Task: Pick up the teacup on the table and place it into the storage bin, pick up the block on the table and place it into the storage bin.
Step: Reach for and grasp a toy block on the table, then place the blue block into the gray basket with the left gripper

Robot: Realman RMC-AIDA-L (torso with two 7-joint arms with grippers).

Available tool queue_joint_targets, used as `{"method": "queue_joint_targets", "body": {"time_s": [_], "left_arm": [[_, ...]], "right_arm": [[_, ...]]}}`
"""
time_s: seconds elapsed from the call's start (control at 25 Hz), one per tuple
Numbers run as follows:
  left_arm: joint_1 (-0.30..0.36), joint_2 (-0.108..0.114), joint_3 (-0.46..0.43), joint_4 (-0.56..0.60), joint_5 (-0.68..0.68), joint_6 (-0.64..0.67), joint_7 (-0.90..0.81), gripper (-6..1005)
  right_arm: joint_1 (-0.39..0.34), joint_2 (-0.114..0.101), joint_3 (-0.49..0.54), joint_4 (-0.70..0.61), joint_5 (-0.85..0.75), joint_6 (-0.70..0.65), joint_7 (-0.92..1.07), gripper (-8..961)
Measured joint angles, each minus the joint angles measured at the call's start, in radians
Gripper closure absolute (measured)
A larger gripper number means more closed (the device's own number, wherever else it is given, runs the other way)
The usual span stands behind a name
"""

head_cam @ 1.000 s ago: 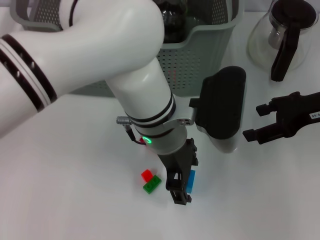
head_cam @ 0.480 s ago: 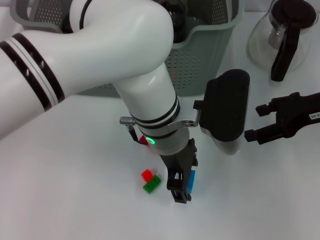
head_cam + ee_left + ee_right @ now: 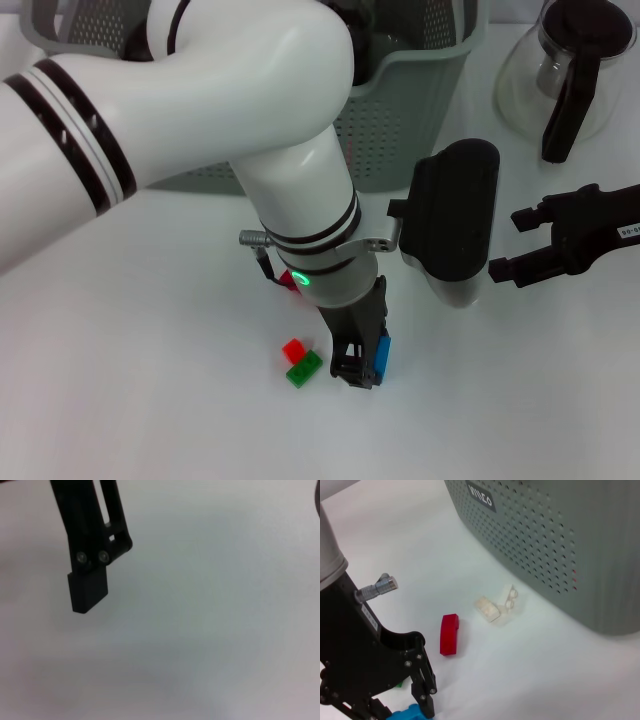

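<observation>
My left gripper (image 3: 362, 362) stands on the table in front of the storage bin (image 3: 430, 95), closing on a blue block (image 3: 383, 360). One black finger (image 3: 89, 591) shows in the left wrist view above bare table. Just left of it lie a red block (image 3: 293, 350) and a green block (image 3: 304, 370). The right wrist view shows the blue block (image 3: 409, 714) under the left gripper's black frame (image 3: 380, 675), and another red block (image 3: 449, 634) farther off. My right gripper (image 3: 508, 243) hovers open at the right. No teacup shows on the table.
A glass coffee pot (image 3: 560, 70) with a black handle stands at the back right. A pale block (image 3: 487, 609) and a small clear piece (image 3: 510, 597) lie near the bin's labelled wall (image 3: 530, 535). My left arm covers much of the bin.
The left gripper's near finger has drawn in against the blue block, and the left arm has shifted slightly. The right gripper has stayed still.
</observation>
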Motion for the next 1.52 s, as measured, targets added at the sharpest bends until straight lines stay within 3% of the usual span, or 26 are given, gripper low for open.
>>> {"method": "queue_joint_targets", "body": {"time_s": [0.16,0.36,0.48,0.56,0.76,0.84,0.88,1.0,1.08,1.24,1.32,1.4,1.52], "left_arm": [[-0.002,0.000,-0.004,-0.001,0.000,0.002,0.000,598],[-0.002,0.001,-0.040,0.008,-0.003,0.016,0.000,578],[-0.001,0.003,-0.147,0.027,-0.005,0.073,0.000,566],[0.006,0.004,-0.294,0.046,-0.018,0.145,0.001,558],[0.002,0.025,-0.849,0.074,-0.089,0.389,0.019,538],[-0.001,0.059,-1.097,0.098,-0.148,0.488,0.013,530],[-0.002,0.075,-1.170,0.108,-0.179,0.514,0.004,526],[-0.003,0.155,-1.318,0.112,-0.295,0.529,-0.039,513],[-0.003,0.209,-1.341,0.096,-0.328,0.458,-0.066,505],[-0.009,0.282,-1.302,0.015,-0.290,0.261,-0.092,489],[-0.021,0.307,-1.268,-0.052,-0.260,0.181,-0.110,481],[-0.035,0.316,-1.228,-0.102,-0.222,0.122,-0.121,473],[-0.040,0.293,-1.164,-0.112,-0.136,0.031,-0.145,461]], "right_arm": [[0.000,0.000,0.001,0.000,0.000,0.000,0.000,6],[0.000,0.000,0.003,0.000,0.000,0.001,0.000,6],[0.000,0.000,0.004,0.000,0.000,0.002,-0.001,6],[0.000,0.000,0.005,0.002,0.000,0.000,-0.001,6],[0.000,-0.001,0.010,0.006,0.000,-0.004,0.002,6],[-0.001,-0.003,0.016,0.006,0.000,-0.007,0.005,6],[-0.001,-0.004,0.017,0.006,0.000,-0.009,0.006,6],[0.000,-0.005,0.018,0.002,0.000,-0.012,0.005,7],[0.001,-0.004,0.017,-0.001,0.000,-0.013,0.002,7],[0.011,-0.002,0.010,-0.002,0.000,-0.017,0.001,7],[0.017,-0.001,0.010,0.001,0.000,-0.019,0.001,7],[0.022,-0.001,0.009,0.003,0.000,-0.021,0.001,7],[0.027,0.001,0.008,0.006,0.000,-0.022,0.000,7]]}}
